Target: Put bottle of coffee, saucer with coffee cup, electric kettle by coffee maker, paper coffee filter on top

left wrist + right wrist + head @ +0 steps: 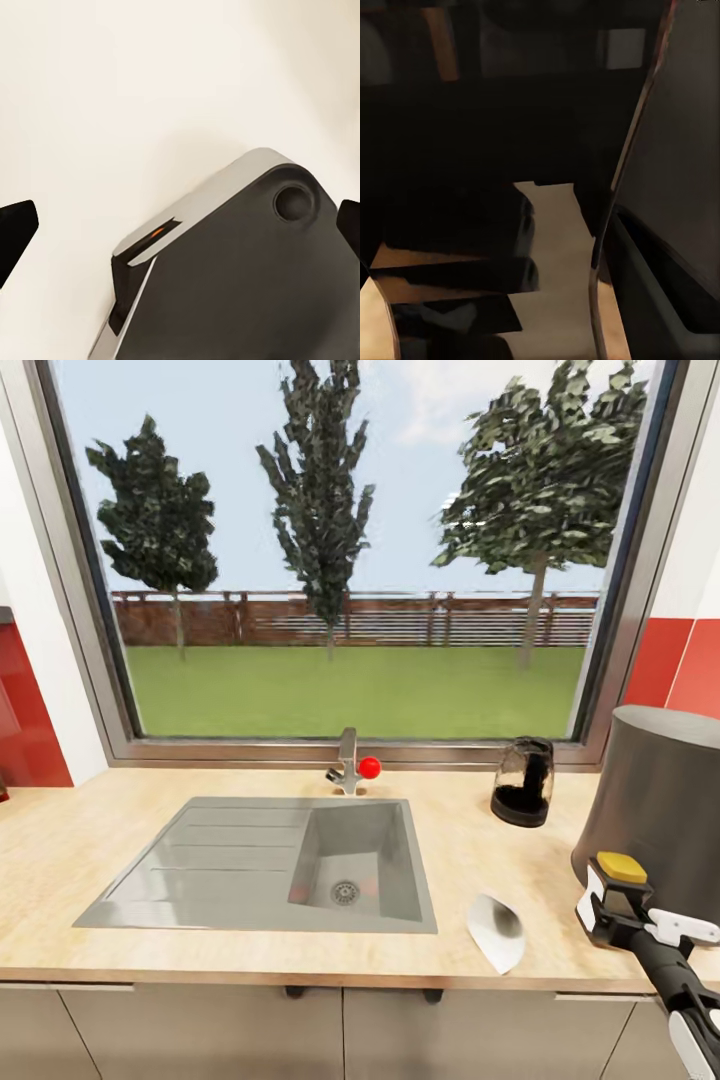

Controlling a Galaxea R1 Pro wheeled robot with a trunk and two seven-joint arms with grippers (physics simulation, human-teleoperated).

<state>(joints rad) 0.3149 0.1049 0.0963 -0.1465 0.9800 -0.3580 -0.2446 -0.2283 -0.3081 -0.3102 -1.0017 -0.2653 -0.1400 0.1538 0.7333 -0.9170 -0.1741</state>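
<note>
"The coffee maker (655, 815) stands on the kitchen countertop (120, 840), right behind the right gripper (615, 905)."

"It's clamped on the bottle of coffee (622, 870). Released tilted, that bottle could topple against the paper coffee filter (496, 930) just left."

Along the kitchen countertop (90, 840), under the window (350, 550): sink (270, 865) set into the left-middle, tap (347, 762) behind it. Right of the tap, near the back edge, the electric kettle (523, 781). Farther right and nearer the front, the coffee maker (655, 815). Before it, at the front edge, the right gripper (615, 905) around the bottle of coffee (622, 870). Between sink and gripper, the paper coffee filter (496, 930) on the worktop.
</note>
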